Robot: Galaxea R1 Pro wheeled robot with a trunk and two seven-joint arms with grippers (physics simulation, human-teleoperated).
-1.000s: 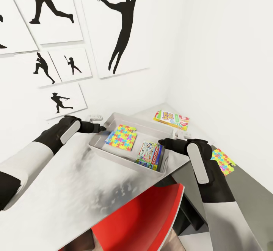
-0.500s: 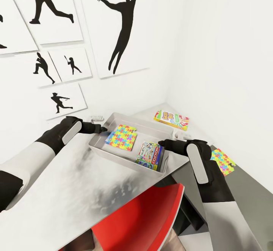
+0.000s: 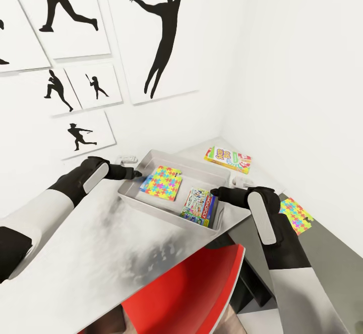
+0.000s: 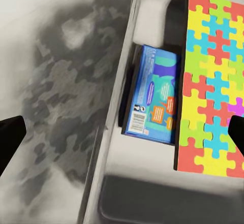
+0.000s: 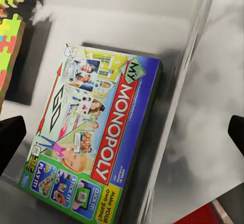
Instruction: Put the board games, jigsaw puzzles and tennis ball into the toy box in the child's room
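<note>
The left end effector hangs at the near-left rim of the toy box, its fingers spread wide on either side of the rim and gripping nothing. The right end effector is likewise spread, straddling the box's opposite wall, empty-handed. Inside the box, the left wrist view shows a blue board game lying flat with a jigsaw puzzle resting partly over it; beside them lies the Monopoly game, flat on the floor of the box. So three toys look stowed. Still out on the desk are the Skip-Bo game, beyond the box near the wall, and the second jigsaw puzzle on the lower dark top behind the right forearm. The tennis ball cannot be made out. By this reckoning the job is roughly half done, and both arms seem placed to grip or shift the box itself.
</note>
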